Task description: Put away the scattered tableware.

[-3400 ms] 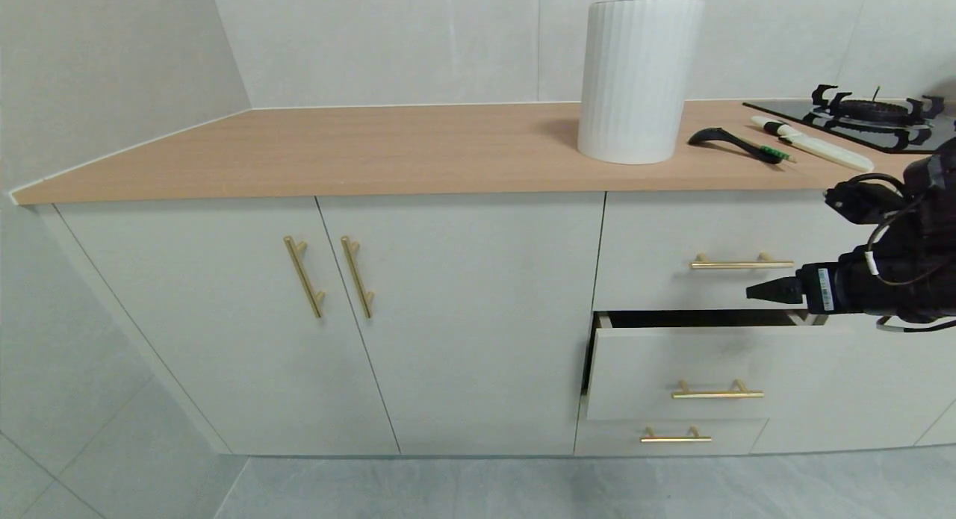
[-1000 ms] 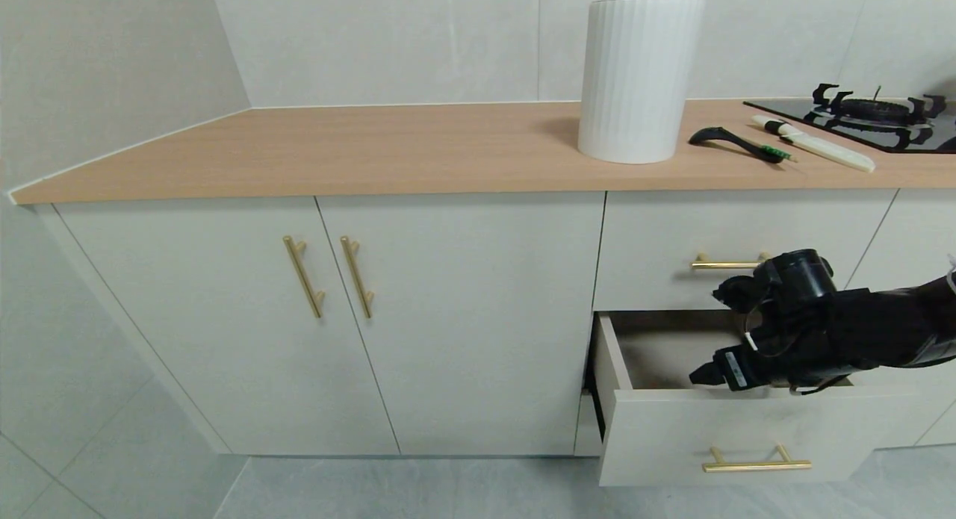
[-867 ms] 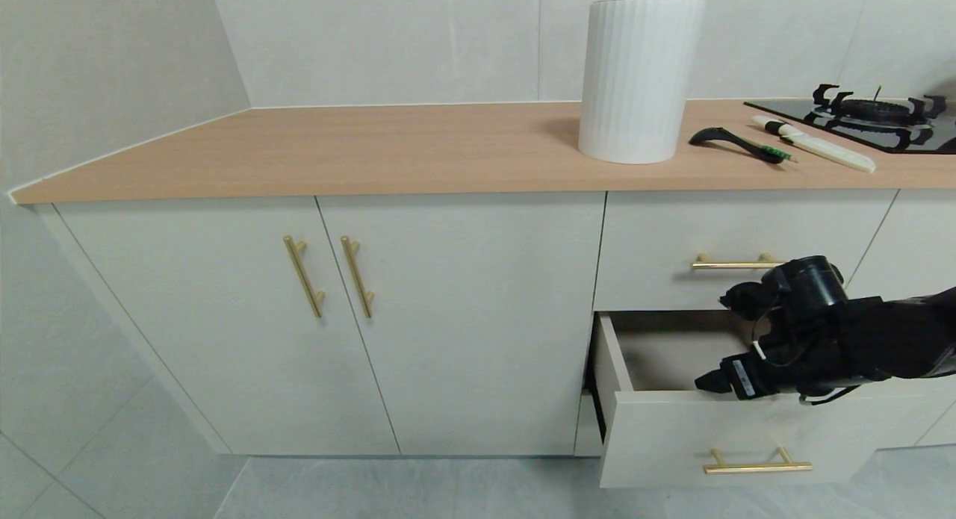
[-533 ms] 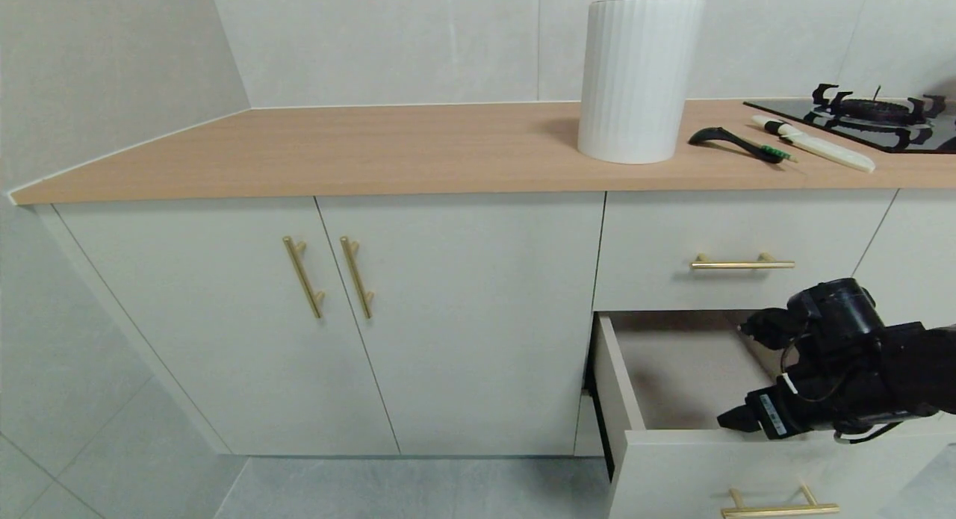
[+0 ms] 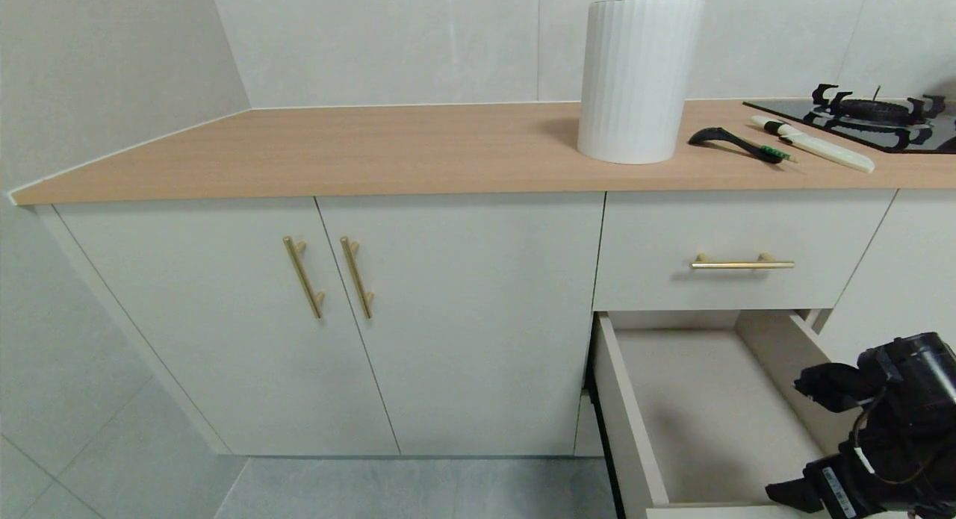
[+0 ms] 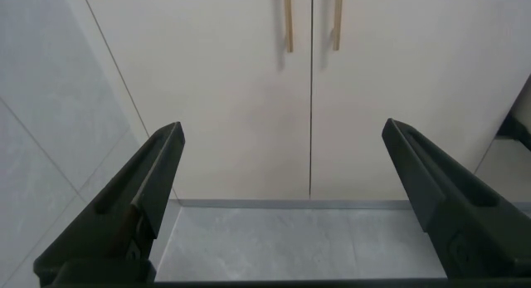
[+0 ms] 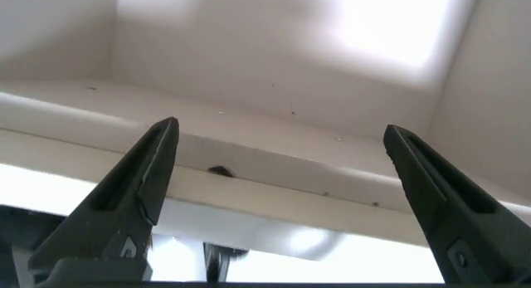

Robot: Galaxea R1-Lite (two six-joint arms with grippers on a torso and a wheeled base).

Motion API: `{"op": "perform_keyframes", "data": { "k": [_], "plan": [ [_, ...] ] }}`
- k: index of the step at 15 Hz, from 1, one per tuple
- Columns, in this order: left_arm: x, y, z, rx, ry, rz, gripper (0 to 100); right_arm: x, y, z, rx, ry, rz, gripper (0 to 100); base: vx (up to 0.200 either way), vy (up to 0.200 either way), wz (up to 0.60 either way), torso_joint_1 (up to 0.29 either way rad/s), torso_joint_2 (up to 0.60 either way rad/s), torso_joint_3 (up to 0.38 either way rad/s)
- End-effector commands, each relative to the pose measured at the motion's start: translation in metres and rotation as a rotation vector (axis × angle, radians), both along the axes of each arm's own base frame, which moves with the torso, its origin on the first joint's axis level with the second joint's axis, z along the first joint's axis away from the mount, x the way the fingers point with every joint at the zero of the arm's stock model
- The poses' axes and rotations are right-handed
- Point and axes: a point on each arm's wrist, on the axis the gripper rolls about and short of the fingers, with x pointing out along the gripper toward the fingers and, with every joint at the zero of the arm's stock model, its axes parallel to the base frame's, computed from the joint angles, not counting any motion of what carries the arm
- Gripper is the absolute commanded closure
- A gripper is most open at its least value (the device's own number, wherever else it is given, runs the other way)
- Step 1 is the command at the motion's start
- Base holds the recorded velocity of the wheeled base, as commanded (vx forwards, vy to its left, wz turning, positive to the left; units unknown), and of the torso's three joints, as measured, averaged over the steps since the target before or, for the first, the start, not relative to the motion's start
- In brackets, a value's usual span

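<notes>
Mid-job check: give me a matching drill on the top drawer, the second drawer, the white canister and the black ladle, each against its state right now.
Things:
1. top drawer
2. second drawer
3. canister
4. ladle

States:
A. lying flat
B. pulled out
C. standing upright
D. shut

Pairs: 1-D, 2-B, 3-C, 4-A.

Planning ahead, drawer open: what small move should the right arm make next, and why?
Probably raise the right tool from the drawer front toward the black ladle: the drawer stands open and empty, the tool is open, the ladle lies on the counter.
</notes>
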Motion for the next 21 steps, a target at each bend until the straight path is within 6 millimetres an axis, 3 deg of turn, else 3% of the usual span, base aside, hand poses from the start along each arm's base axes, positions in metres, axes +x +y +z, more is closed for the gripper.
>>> {"op": "perform_keyframes", "data": {
  "k": [1, 3, 5, 7, 8, 9, 12, 17, 21],
  "plan": [
    [0.0, 0.0, 0.0, 0.0, 0.0, 0.0, 0, -0.025, -0.003, 0.004, 0.005, -0.031, 0.006, 0, 0.0, 0.0, 0.0, 0.0, 0.0, 0.0],
    [0.0, 0.0, 0.0, 0.0, 0.0, 0.0, 0, -0.027, -0.002, 0.006, 0.01, -0.046, 0.013, 0, 0.0, 0.0, 0.0, 0.0, 0.0, 0.0],
    [0.0, 0.0, 0.0, 0.0, 0.0, 0.0, 0, -0.015, 0.0, 0.018, 0.02, -0.101, 0.014, 0, 0.0, 0.0, 0.0, 0.0, 0.0, 0.0],
    [0.0, 0.0, 0.0, 0.0, 0.0, 0.0, 0, 0.015, 0.006, 0.056, 0.071, -0.259, 0.0, 0, 0.0, 0.0, 0.0, 0.0, 0.0, 0.0],
    [0.0, 0.0, 0.0, 0.0, 0.0, 0.0, 0, 0.016, 0.006, 0.057, 0.072, -0.264, -0.002, 0, 0.0, 0.0, 0.0, 0.0, 0.0, 0.0],
    [0.0, 0.0, 0.0, 0.0, 0.0, 0.0, 0, 0.042, 0.011, 0.092, 0.095, -0.395, -0.003, 0, 0.0, 0.0, 0.0, 0.0, 0.0, 0.0],
    [0.0, 0.0, 0.0, 0.0, 0.0, 0.0, 0, 0.054, 0.009, 0.121, 0.109, -0.503, -0.011, 0, 0.0, 0.0, 0.0, 0.0, 0.0, 0.0],
    [0.0, 0.0, 0.0, 0.0, 0.0, 0.002, 0, 0.076, 0.008, 0.12, 0.114, -0.504, 0.008, 0, 0.0, 0.0, 0.0, 0.0, 0.0, 0.0],
    [0.0, 0.0, 0.0, 0.0, 0.0, 0.002, 0, 0.08, 0.002, 0.123, 0.112, -0.531, -0.012, 0, 0.0, 0.0, 0.0, 0.023, -0.22, -0.292]
  ]
}}
